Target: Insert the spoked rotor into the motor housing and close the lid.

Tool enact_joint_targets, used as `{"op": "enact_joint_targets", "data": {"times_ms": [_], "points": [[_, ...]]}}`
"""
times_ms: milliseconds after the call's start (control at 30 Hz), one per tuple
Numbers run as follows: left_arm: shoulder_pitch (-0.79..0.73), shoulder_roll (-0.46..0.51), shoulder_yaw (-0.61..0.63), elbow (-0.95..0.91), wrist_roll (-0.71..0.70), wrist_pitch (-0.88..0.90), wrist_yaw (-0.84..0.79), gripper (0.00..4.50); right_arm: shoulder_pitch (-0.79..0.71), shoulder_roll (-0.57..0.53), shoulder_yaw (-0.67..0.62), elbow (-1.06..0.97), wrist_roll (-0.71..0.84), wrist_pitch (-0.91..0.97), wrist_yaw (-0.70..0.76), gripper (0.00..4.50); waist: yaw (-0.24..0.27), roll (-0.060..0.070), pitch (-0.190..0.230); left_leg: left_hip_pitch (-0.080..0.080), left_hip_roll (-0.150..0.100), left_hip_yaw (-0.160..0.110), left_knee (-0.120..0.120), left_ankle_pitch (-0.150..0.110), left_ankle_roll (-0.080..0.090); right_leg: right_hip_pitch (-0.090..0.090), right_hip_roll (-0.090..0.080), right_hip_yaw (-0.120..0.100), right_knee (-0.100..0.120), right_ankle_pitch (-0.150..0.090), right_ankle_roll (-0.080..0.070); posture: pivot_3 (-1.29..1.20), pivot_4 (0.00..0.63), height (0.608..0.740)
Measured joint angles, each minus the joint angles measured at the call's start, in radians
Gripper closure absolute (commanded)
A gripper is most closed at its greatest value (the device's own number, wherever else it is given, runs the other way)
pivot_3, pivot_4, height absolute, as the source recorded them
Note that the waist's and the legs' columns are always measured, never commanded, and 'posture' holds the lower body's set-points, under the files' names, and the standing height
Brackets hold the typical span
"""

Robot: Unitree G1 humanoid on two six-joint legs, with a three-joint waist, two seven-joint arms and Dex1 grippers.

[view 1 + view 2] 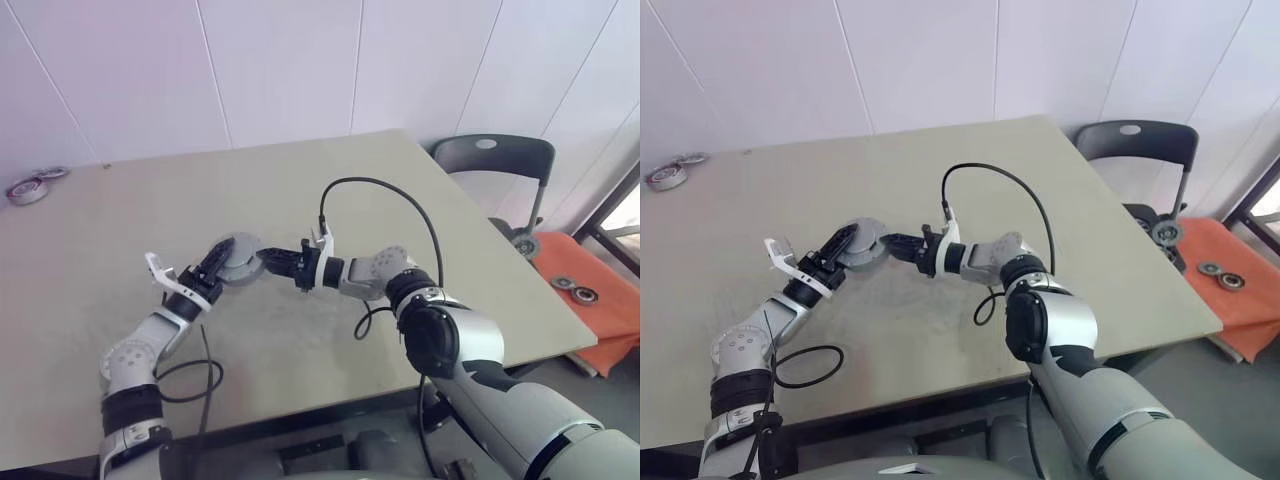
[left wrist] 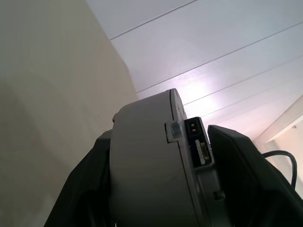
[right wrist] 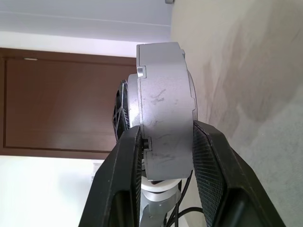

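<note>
The motor housing (image 1: pixel 240 256) is a round grey puck held flat just above the table, between both grippers. My left gripper (image 1: pixel 218 264) is shut on it from the left; in the left wrist view its black fingers (image 2: pixel 239 175) flank the housing's grey rim (image 2: pixel 147 170). From the right, my right gripper (image 1: pixel 272 262) is also shut on it, its fingers (image 3: pixel 215 175) pressing both flat faces of the housing (image 3: pixel 165 118). On the face turned away from the table, no spokes show. I cannot tell the lid apart.
Metal rings (image 1: pixel 28 189) lie at the table's far left corner. A dark chair (image 1: pixel 492 160) stands beyond the right edge, beside an orange mat (image 1: pixel 590 295) carrying small round parts. Black cables (image 1: pixel 385 195) loop from both wrists over the tabletop (image 1: pixel 300 170).
</note>
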Motion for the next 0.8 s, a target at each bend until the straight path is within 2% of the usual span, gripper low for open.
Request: {"op": "enact_joint_targets", "data": {"times_ms": [800], "points": [[0.033,-0.093,0.035,-0.197,-0.177,0.006,0.281,2.15,-0.001,-0.001,-0.019,-0.032,0.039,0.002,0.014,3.30,0.002,0.000,0.000,0.000,0.000,0.000,0.000,0.000,0.000,0.000,0.000,0.000,0.000,0.000,0.000,0.00,0.000,0.740]]}}
